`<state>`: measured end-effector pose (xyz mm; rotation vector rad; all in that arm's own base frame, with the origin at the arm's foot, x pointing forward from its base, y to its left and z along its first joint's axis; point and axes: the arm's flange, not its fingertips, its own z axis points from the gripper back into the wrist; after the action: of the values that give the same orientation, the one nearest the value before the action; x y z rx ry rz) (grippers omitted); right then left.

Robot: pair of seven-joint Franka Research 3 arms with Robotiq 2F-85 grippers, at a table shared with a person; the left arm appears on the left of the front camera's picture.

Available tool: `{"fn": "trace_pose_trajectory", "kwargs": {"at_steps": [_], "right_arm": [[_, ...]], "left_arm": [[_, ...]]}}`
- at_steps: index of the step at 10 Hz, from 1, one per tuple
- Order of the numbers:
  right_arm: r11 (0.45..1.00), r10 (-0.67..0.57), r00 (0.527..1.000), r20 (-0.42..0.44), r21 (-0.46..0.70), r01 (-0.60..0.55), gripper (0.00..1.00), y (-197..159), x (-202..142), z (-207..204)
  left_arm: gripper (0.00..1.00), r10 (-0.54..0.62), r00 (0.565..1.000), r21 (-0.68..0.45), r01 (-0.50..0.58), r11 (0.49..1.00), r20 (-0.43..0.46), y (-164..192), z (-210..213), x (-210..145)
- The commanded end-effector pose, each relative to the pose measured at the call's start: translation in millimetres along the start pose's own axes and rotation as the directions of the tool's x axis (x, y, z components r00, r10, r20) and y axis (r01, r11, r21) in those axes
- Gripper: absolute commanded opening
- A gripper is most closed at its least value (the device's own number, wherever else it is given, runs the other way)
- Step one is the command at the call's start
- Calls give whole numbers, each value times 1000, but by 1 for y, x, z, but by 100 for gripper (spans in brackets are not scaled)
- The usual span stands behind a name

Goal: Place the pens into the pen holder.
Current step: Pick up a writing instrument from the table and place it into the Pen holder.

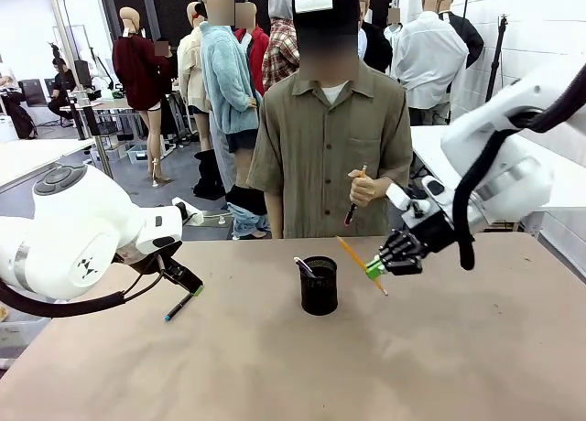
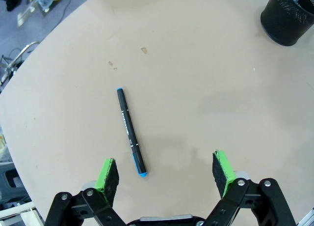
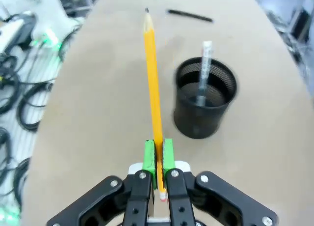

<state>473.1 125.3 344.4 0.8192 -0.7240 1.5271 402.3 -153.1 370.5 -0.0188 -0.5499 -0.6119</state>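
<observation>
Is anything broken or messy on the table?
Nothing looks broken or spilled. One dark pen lies loose on the table before the open left gripper. The pen holder stands upright; the right gripper grips a pencil.

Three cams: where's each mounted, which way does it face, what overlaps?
Front: fixed between the arms, facing across the table at the person; both arms show.
Left wrist: on the left arm, looking down past the open left gripper at a dark pen.
Right wrist: on the right arm, looking along the right gripper, fingers shut on a yellow pencil.
Shared: all three show the pen holder.
</observation>
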Motion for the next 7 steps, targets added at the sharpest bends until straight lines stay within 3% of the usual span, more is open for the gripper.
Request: {"fn": "trace_pose_trajectory", "kwargs": {"at_steps": [1, 2, 3, 7], "right_arm": [[980, 128, 976, 174, 130, -152, 0, 9, -4, 0], [958, 189, 942, 277, 158, -239, 0, 14, -6, 5], [944, 222, 919, 325, 166, -286, 0, 17, -10, 10], [966, 177, 910, 374, 112, -234, 0, 19, -30, 24]], "left_arm": [[100, 5, 1000, 0, -5, 1000, 2, 2, 1, -1], [100, 5, 1000, 0, -5, 1000, 2, 2, 1, -1], [100, 5, 1000, 0, -5, 1000, 2, 2, 1, -1], [100, 5, 1000, 0, -5, 1000, 2, 2, 1, -1]]}}
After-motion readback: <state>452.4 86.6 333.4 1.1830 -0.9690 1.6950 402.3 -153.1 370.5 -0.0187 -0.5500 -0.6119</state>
